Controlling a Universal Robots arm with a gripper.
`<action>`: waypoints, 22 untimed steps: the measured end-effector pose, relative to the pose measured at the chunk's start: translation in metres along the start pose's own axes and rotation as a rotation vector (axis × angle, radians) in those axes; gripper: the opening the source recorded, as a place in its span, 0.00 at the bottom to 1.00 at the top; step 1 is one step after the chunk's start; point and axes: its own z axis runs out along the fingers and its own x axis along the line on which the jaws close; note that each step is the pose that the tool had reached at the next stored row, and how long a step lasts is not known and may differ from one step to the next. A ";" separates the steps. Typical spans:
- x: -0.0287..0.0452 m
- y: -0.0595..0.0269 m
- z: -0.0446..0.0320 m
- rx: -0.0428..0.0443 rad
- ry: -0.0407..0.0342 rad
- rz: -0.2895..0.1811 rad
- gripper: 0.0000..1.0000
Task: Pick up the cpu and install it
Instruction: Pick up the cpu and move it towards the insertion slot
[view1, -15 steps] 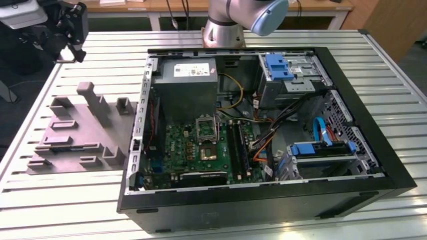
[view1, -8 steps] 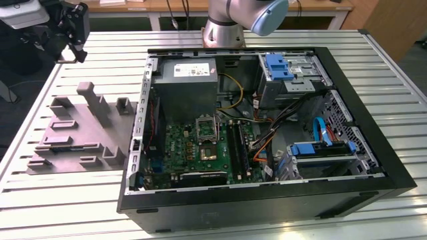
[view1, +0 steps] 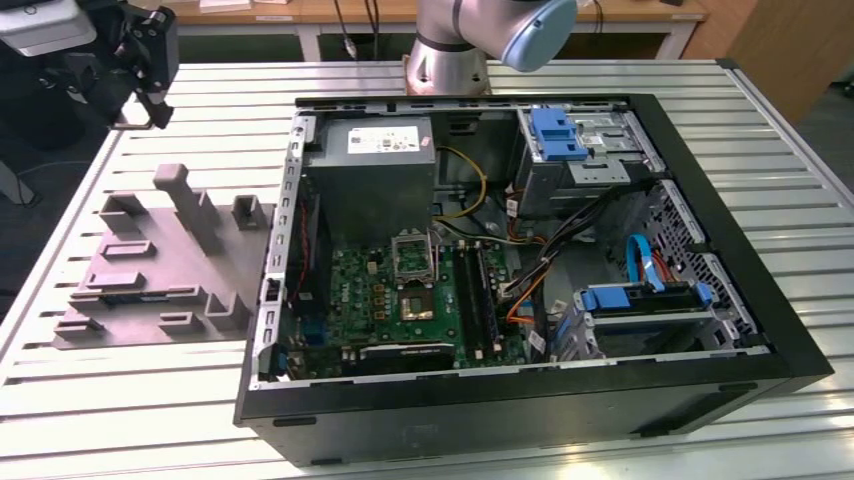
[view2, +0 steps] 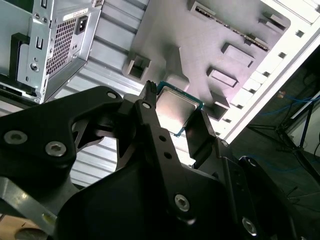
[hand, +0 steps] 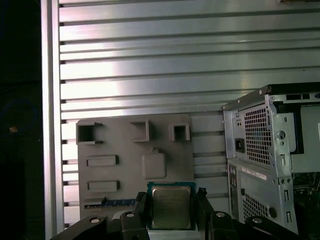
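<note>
Cpu (hand: 170, 207), a small flat square chip with a pale silvery-grey metal top and a thin darker, greenish rim, is sitting clenched between the two fingers of the black gripper (hand: 171, 201), above the grey moulded plastic tray (hand: 115, 145) on the slatted aluminium table (hand: 150, 60). In both wrist views the fingers are covering two of its edges, and its nearest edge is in view. Print on its top is too faint to make out. The open black computer case (view1: 747, 330) is lying beside the tray.
</note>
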 end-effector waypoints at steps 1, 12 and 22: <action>0.0000 0.0000 0.0000 0.0000 0.0000 0.000 0.48; -0.0087 0.0007 0.0000 0.0000 0.0000 0.000 0.48; -0.0152 0.0012 0.0000 0.0000 0.0000 0.000 0.48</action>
